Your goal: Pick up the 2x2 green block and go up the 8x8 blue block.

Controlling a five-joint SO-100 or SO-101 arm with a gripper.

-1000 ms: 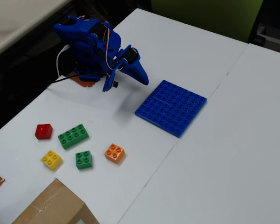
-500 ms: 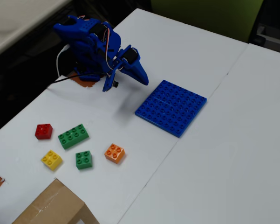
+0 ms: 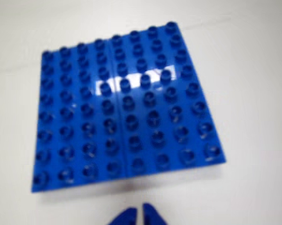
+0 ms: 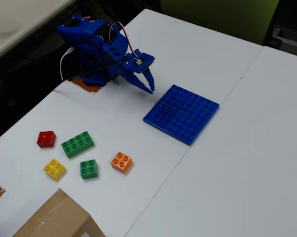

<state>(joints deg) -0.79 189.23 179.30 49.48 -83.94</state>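
The green block (image 4: 89, 169) lies flat, studs up, on the white surface (image 4: 227, 168) at the lower left of the fixed view. It is square with no long axis, and its edges run slightly askew to the surface's near edge. A yellow brick (image 4: 55, 169) sits to its left, an orange brick (image 4: 121, 162) to its right, a longer green brick (image 4: 77, 144) just behind it, and a red brick (image 4: 46, 139) further left. All are glossy moulded plastic with round studs.

The blue plate (image 4: 181, 113) is a thin, flat, shiny square covered in a grid of studs, turned diamond-wise in the fixed view, well apart from the bricks. In the wrist view the blue plate (image 3: 124, 110) shows a glare patch and a faint centre seam.

The blue arm (image 4: 96, 49) is folded low over its base, its gripper (image 4: 149, 85) angled down towards the plate's near corner, above the surface. The jaws are nearly closed, only a thin gap showing between the tips (image 3: 137, 216), and hold nothing.

A cardboard box (image 4: 57, 219) stands at the bottom edge.
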